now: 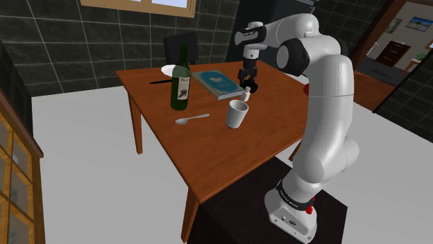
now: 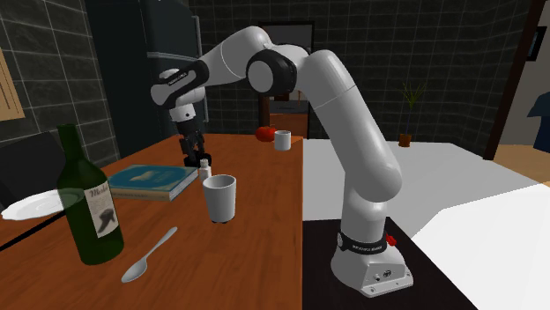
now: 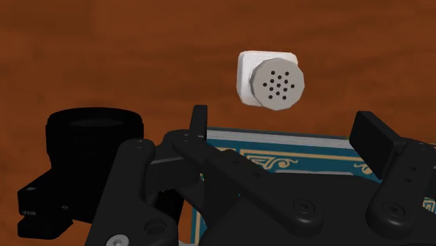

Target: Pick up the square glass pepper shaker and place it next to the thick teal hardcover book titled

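- On the bench's [image 2: 264,189] nearest end in the second exterior view, one grey spoon [image 2: 148,257] lies flat. One dark green bottle [image 2: 88,207] stands upright near it.
- Behind the bottle, at that view's left edge, sits one white plate [image 2: 31,207].
- A little farther in stands one white cup [image 2: 220,196], upright, mouth up, apart from the spoon.
- To the cup's left in that view, one teal hardcover book [image 2: 152,180] lies flat on the wood.
- One pepper shaker [image 3: 272,79], with a white square body and a grey cap pierced with small holes, stands upright on the bench. It is just beside the book's corner, between book and cup.
- The claw [image 3: 284,119] hangs over the book's edge, close above the shaker. Its two black fingers [image 3: 374,140] stand well apart and grip nothing, and the shaker sits beyond their tips, not between them.
- At the far end, a second white cup [image 2: 282,139] stands near one red round thing [image 2: 263,133], which makes two cups in all.
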